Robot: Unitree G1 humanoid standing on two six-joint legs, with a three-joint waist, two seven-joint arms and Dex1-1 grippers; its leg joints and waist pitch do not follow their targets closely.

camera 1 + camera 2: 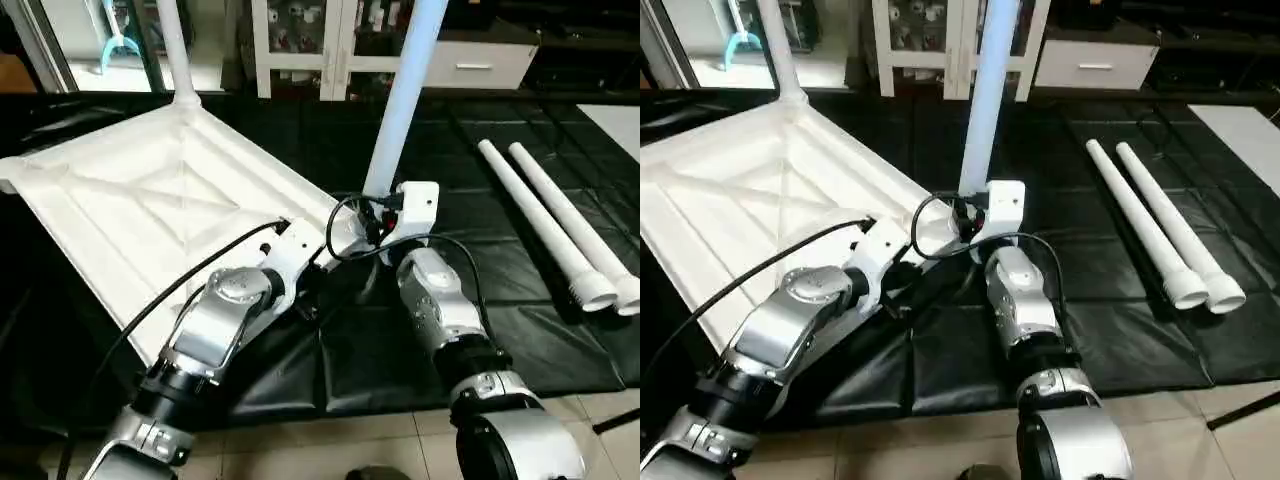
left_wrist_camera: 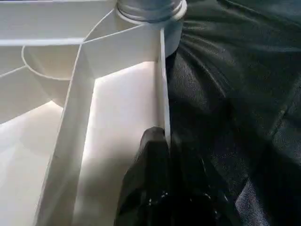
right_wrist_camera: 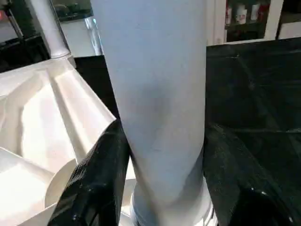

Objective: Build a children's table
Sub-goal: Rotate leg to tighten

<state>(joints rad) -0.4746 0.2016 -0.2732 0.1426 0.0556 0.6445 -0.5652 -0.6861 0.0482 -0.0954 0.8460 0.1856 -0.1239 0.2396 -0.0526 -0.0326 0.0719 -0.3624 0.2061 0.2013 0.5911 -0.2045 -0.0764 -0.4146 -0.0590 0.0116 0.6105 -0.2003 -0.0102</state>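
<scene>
Even indoor light, bright from above. Table top (image 1: 150, 200) glares near-white w/ blown-out patches in left wrist view. Black mat (image 1: 470, 310) shows soft sheen. Leg (image 3: 155, 94) reads bluish, close-up soft, fingers (image 2: 150, 188) out of focus.

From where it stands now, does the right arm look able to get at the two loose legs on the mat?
Probably yes, once it lets go. The right gripper brackets the standing leg at its socket, so it is busy. The two loose legs lie on the black mat on its side, with nothing between.
</scene>
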